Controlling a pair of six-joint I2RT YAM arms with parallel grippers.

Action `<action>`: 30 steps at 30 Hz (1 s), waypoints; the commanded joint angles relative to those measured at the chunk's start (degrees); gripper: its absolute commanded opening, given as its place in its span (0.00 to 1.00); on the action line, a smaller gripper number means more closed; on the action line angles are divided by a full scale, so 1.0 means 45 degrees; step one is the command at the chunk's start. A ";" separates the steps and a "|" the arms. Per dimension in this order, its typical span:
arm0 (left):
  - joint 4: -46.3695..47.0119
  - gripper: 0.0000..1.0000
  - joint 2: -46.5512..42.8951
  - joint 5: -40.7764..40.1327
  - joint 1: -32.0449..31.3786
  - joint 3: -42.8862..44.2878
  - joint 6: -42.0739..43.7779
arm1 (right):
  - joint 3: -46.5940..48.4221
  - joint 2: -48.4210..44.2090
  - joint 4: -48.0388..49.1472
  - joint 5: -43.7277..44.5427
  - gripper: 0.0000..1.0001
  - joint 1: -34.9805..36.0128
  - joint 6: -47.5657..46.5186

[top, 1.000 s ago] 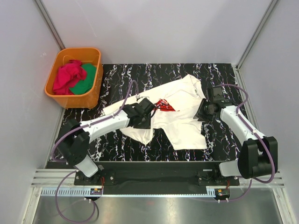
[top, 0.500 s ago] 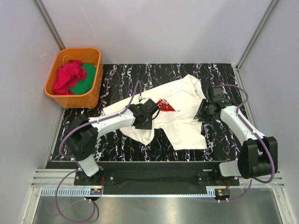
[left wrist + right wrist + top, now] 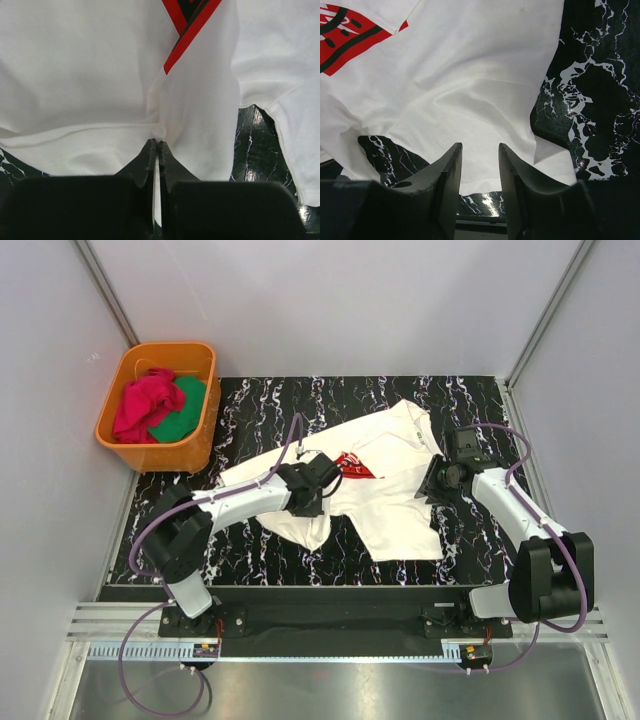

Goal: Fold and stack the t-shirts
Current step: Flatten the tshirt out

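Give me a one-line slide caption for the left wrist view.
Left gripper shut on a pinched fold of the cream-white t-shirt, near its red-and-black print, on the black marbled table.

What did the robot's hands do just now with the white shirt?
The left hand slid a little toward the red print and pinched shut on a fold of the white t-shirt. The right hand stayed open at the shirt's right edge; the orange tub did not move.

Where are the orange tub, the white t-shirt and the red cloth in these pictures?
orange tub (image 3: 155, 456): top view, its front wall.
white t-shirt (image 3: 395, 502): top view, plain body below the print.
red cloth (image 3: 140, 406): top view, bunched middle, inside the tub.
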 commanded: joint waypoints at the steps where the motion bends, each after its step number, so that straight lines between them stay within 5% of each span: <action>1: 0.0082 0.00 -0.0837 -0.0889 0.0035 -0.0153 -0.0003 | -0.0157 -0.0233 -0.0033 0.0021 0.43 -0.0119 -0.0157; 9: -0.0758 0.00 -0.4857 -0.2294 0.0035 -0.2514 -0.1017 | -0.0509 0.0509 -0.0091 0.0019 0.47 -0.0119 0.0038; 12: -0.1440 0.00 -0.7123 -0.3132 0.0054 -0.3744 -0.1739 | -0.0801 0.0607 -0.0638 0.0371 0.56 -0.0197 0.0370; 17: -0.1950 0.00 -0.9703 -0.4366 0.0112 -0.4702 -0.2268 | -0.1388 0.0919 -0.0249 0.0138 0.45 -0.0198 0.0740; 24: -0.2086 0.00 -1.2477 -0.5420 0.0112 -0.4491 -0.1333 | -0.1195 0.2651 0.1603 -0.0564 0.38 0.0407 0.1678; 30: -0.2905 0.00 -1.2715 -0.6923 0.0151 -0.3087 -0.0297 | 0.0947 0.5405 0.2818 -0.1287 0.38 0.1382 0.2245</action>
